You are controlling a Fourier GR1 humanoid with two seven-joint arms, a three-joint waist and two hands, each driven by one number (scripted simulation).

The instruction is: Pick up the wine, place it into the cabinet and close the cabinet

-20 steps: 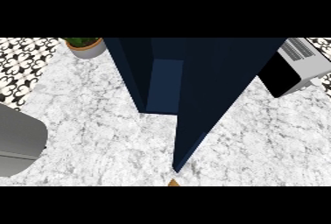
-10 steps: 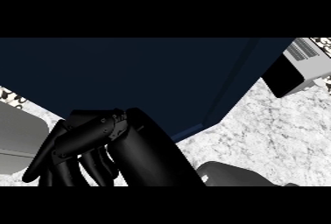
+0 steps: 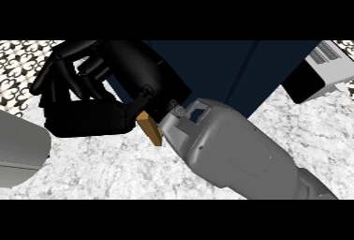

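Hand in view: one black hand (image 3: pixel 104 89) fills the upper left of the frame, on a grey forearm (image 3: pixel 235 154) that runs in from the lower right corner.
Which arm: coming from the lower right, it reads as the right one; the pictures do not settle this fully.
Hand state: fingers (image 3: pixel 62 79) curled over toward the thumb; whether they close on anything I cannot tell, since the hand hides what lies under it.
Other hand: not visible anywhere in the frame.
Wine: no bottle can be made out; if it is held, the hand covers it.
Small tan piece: a short tan wooden-looking block (image 3: pixel 150 128) shows just below the hand, at the wrist's left edge; what it belongs to is unclear.
Cabinet: a dark navy blue cabinet body (image 3: pixel 235 70) spans the upper centre, partly behind the hand and wrist.
Counter: white marble counter top with grey veining (image 3: pixel 104 173) across the lower left and right.
Upper right: a white and black boxy appliance (image 3: pixel 321 72), cut by the frame edge.
Left edge: a plain grey curved object (image 3: pixel 17 152), only partly in frame.
Upper left corner: black-and-white patterned tile (image 3: pixel 21 65).
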